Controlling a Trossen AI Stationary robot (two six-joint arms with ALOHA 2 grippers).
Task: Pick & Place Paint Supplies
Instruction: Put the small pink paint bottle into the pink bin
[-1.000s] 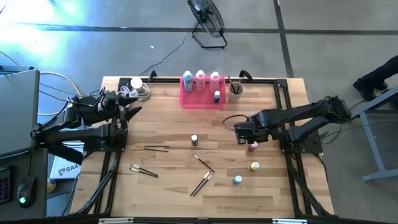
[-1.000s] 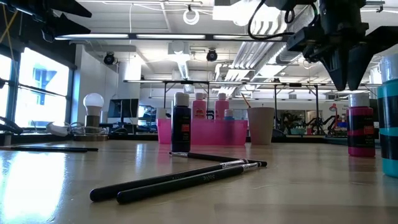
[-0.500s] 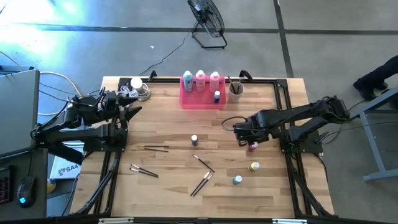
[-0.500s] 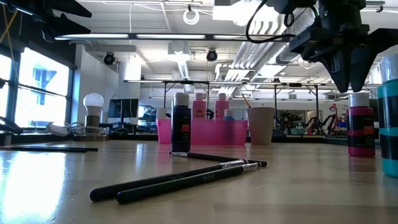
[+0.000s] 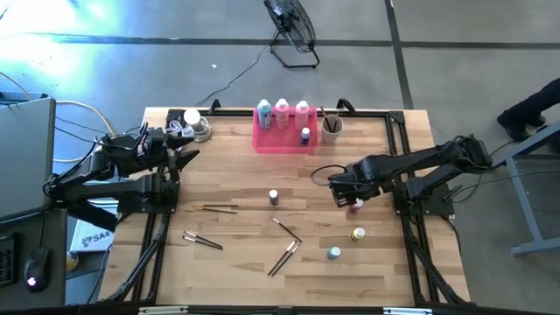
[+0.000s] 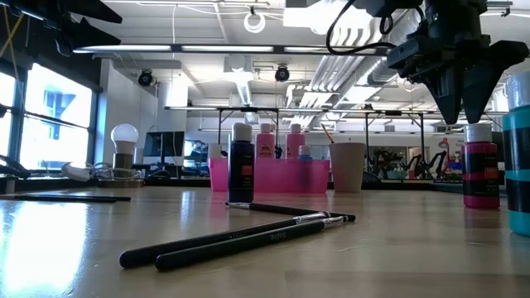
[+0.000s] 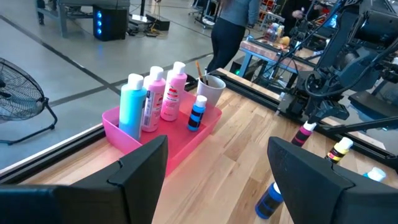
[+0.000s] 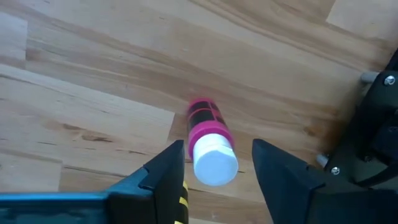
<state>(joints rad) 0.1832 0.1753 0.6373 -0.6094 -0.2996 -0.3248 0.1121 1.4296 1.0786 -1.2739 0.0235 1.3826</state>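
Left gripper [image 5: 188,156] waits at the bench's [image 5: 236,280] left edge near the back, fingers spread wide, holding nothing; it is well apart from every loose item.

Mid-bench: pink tray [image 5: 262,143] at the back already carries three tall white-capped bottles [image 5: 282,112] and one small blue bottle [image 5: 304,136]; beige cup [image 5: 332,127] just beside it. Small dark bottle [image 5: 274,197] stands alone at centre; paintbrushes [image 5: 286,255] lie flat nearer the front.

Right gripper [image 5: 341,191] hangs directly over the dark red bottle [image 5: 355,206], fingers apart and empty. In the right wrist view the bottle [image 8: 208,140] stands upright, long axis vertical, white cap uppermost, sitting in the gap between the two fingers [image 8: 168,168] but slightly nearer one of them. Low view shows the fingertips above cap level, not touching. Judgement: right arm is clearly the nearer one; the next move calls for a straight descent, then closing on the body below the cap.

Bottle appearance: short cylinder, magenta-red body with a dark label band, plain white cap. Yellow bottle [image 5: 358,234] and teal bottle [image 5: 333,253] stand nearer the front, apart from it.
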